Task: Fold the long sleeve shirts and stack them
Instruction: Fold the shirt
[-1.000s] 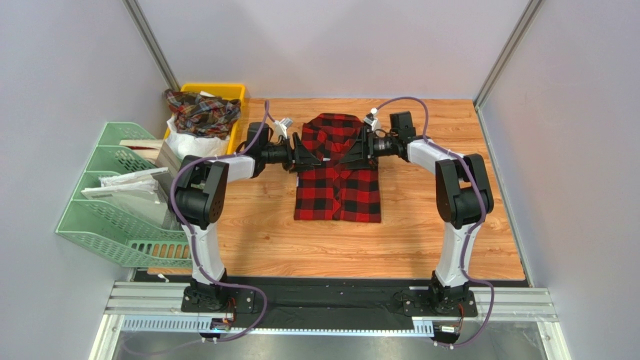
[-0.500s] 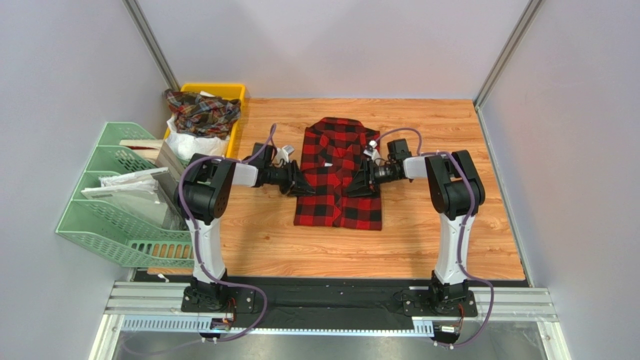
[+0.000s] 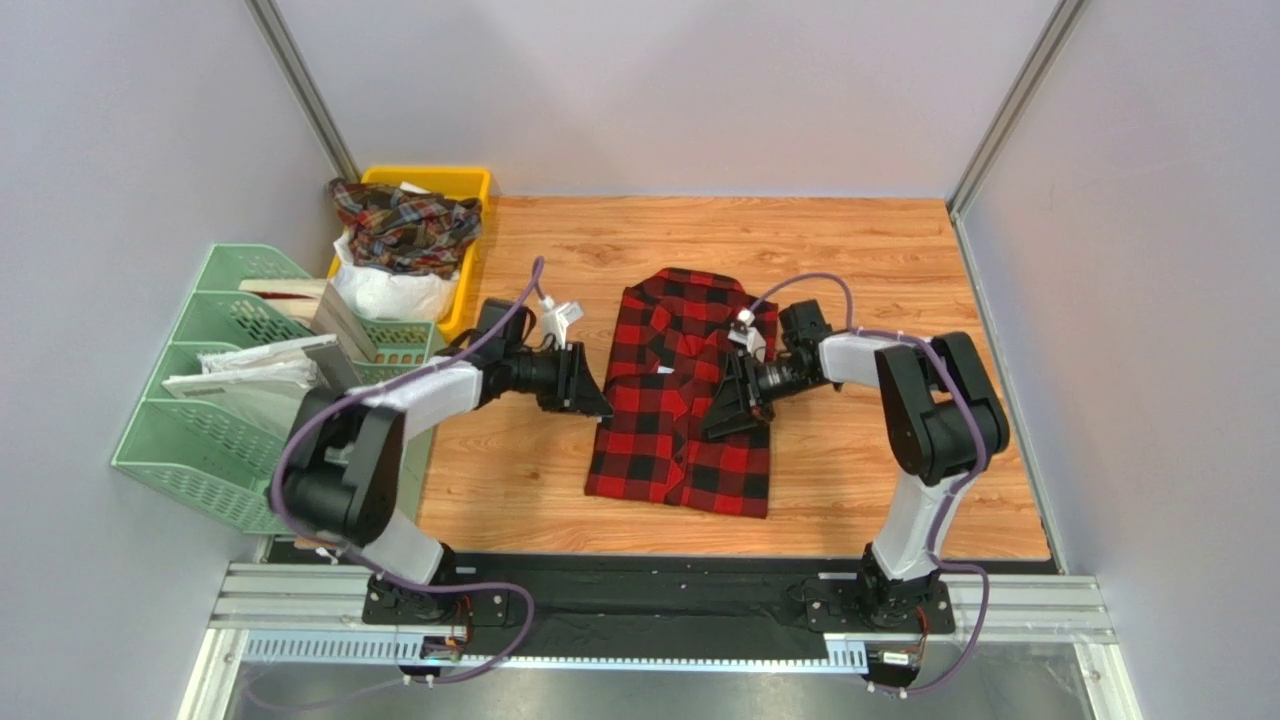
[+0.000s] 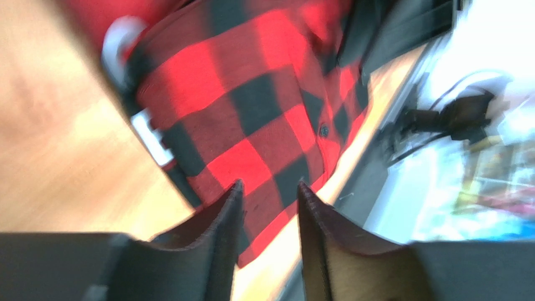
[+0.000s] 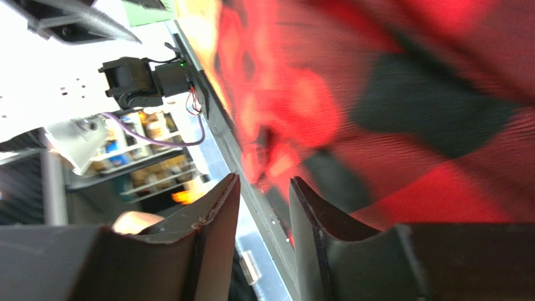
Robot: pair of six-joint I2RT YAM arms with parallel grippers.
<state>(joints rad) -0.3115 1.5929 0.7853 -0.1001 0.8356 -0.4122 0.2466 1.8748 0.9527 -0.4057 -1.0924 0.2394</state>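
A red-and-black check long sleeve shirt (image 3: 684,398) lies folded on the wooden table (image 3: 872,285), collar at the far end. My left gripper (image 3: 598,398) sits at its left edge, its jaws apart with nothing pinched. The left wrist view shows the shirt (image 4: 251,100) past that gripper (image 4: 269,185). My right gripper (image 3: 733,417) lies over the shirt's right side, open. In the right wrist view its gap (image 5: 264,179) shows only the rail, with blurred shirt cloth (image 5: 402,94) close beside it. A darker plaid shirt (image 3: 403,222) lies bunched in the yellow bin (image 3: 451,183).
A green file rack (image 3: 226,390) holding papers stands at the left edge of the table. A white bag (image 3: 383,293) lies in the yellow bin. Grey walls close off the left, right and far sides.
The red shirt has slid toward the near edge and turned slightly. Both grippers moved nearer along its sides, and their jaws stand narrower than a second ago.
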